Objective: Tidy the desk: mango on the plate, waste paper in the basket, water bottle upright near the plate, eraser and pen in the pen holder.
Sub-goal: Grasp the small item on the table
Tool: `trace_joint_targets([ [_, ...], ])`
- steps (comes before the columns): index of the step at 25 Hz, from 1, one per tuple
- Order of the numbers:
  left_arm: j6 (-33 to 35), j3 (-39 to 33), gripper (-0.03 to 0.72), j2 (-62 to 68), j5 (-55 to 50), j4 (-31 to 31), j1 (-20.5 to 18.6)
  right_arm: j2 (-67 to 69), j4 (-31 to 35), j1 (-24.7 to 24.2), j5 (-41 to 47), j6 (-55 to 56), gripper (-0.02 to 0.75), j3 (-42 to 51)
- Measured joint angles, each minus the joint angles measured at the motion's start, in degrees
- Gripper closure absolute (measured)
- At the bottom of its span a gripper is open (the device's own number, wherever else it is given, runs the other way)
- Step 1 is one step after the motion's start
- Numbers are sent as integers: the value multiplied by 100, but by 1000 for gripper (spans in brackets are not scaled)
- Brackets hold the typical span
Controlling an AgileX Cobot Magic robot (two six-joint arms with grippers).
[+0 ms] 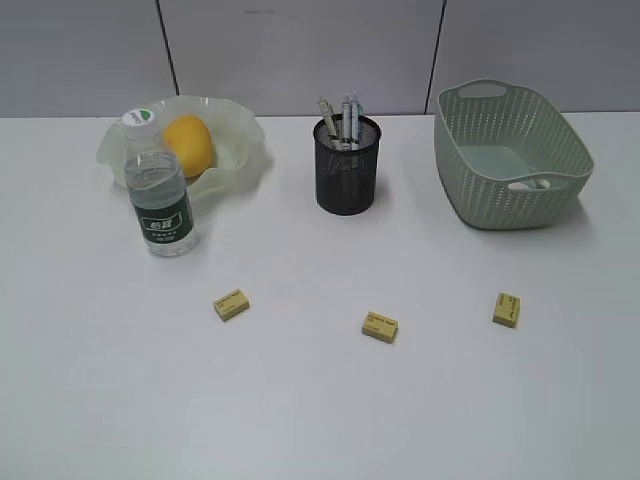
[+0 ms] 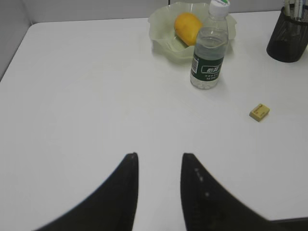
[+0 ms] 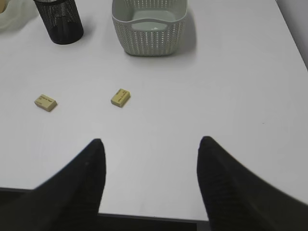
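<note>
Left gripper [image 2: 159, 161] hangs over bare table w/ fingers part spread, empty; right gripper [image 3: 150, 147] spread wider, empty, near table edge. Mango [image 1: 188, 145] in plate [image 1: 243, 135]. Bottle [image 1: 158, 190] upright just in front of plate. Pens in pen holder [image 1: 347, 170]. Three erasers [image 1: 380, 326] on table. Basket [image 1: 512, 152] far right.
</note>
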State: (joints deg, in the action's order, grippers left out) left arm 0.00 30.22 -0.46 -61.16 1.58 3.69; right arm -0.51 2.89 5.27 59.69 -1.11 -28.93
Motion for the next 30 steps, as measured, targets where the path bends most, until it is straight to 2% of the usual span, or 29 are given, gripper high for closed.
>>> trace_joint_targets([
  [6,0,0,421,0,0,-5,0,0,7,-212,4,0,305,0],
  [9,0,0,349,0,0,-5,0,0,14,-241,4,0,309,0],
  [15,0,0,142,0,0,-24,0,0,21,-241,4,0,311,0],
  [17,0,0,109,0,0,-41,0,0,21,-241,4,0,311,0],
  [23,0,146,97,89,-44,-34,0,0,21,-241,-2,0,312,0],
  [30,249,1172,105,1868,-787,-17,0,0,23,-241,-2,0,312,0],
])
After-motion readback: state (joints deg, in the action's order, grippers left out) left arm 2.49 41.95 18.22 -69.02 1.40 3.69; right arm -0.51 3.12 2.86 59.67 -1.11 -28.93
